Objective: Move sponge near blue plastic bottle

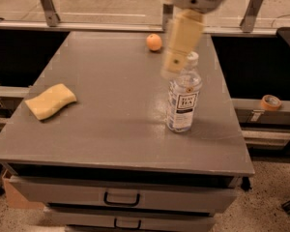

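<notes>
Gripper (172, 65) up by blue plastic bottle (183, 100) cap; open/shut can't tell. Sponge (50, 101) well apart, left.

Cream plastic tool (171, 67) above matt table (111, 110)

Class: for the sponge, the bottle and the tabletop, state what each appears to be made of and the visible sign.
Sponge: probably soft foam; matte pale yellow, wavy edges. Blue plastic bottle: clear glossy plastic; see-through, with a white cap and label. Tabletop: smooth grey with faint sheen, perhaps laminate or painted metal. The gripper hangs above it, up-left of the bottle's cap.
</notes>
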`<state>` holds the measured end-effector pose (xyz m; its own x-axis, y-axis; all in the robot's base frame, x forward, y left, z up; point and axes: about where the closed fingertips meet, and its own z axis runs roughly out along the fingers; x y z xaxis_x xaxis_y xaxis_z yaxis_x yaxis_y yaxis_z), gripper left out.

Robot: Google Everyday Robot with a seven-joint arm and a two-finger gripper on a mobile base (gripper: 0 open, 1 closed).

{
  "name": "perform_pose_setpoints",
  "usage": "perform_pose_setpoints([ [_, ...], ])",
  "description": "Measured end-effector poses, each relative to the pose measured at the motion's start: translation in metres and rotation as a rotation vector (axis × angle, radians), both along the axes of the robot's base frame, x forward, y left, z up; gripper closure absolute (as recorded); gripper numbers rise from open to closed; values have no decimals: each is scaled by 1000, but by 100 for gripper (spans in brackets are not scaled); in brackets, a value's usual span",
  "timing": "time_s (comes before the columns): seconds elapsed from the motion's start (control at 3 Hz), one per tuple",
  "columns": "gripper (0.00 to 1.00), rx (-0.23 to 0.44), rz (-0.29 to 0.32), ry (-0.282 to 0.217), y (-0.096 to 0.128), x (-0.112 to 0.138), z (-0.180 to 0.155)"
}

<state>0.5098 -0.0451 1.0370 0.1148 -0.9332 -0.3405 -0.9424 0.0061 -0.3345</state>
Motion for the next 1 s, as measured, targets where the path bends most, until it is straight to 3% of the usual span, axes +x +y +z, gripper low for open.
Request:
perform_pose_setpoints([
  [0.33, 0, 85, 79, 34, 82, -2, 13],
  [0.67, 0, 85, 79, 34, 82, -2, 13],
  [1.0, 0, 125, 88, 27, 111, 14, 6],
])
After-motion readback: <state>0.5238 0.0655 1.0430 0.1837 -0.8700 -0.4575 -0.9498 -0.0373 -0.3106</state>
